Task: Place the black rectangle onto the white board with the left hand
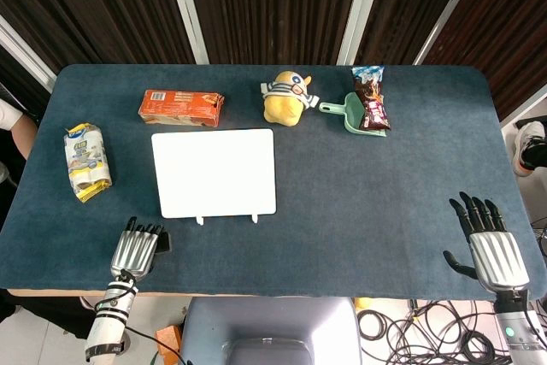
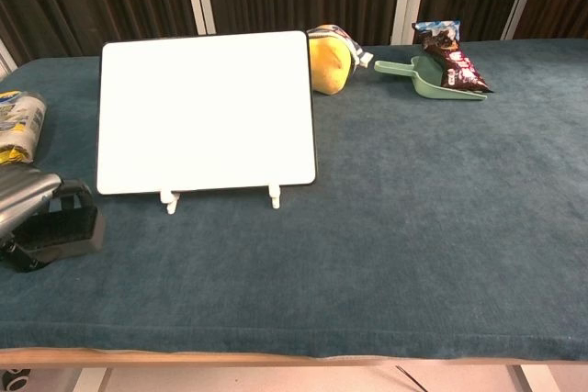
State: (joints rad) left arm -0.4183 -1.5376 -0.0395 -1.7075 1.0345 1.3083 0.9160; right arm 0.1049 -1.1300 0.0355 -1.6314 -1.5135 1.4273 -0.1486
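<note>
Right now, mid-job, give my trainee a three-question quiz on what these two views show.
1. True or false: the black rectangle already lies on the white board.
2. Which robot hand is on the black rectangle? A) the left robot hand B) the right robot hand C) neither
3. Fill in: the snack bag at the far side rests partly on the green ____.

Key:
1. False. It is at the near left table edge, in front of the board and apart from it.
2. A. Its fingers curl over the rectangle; the right one is spread, holding nothing.
3. Scoop.
</note>
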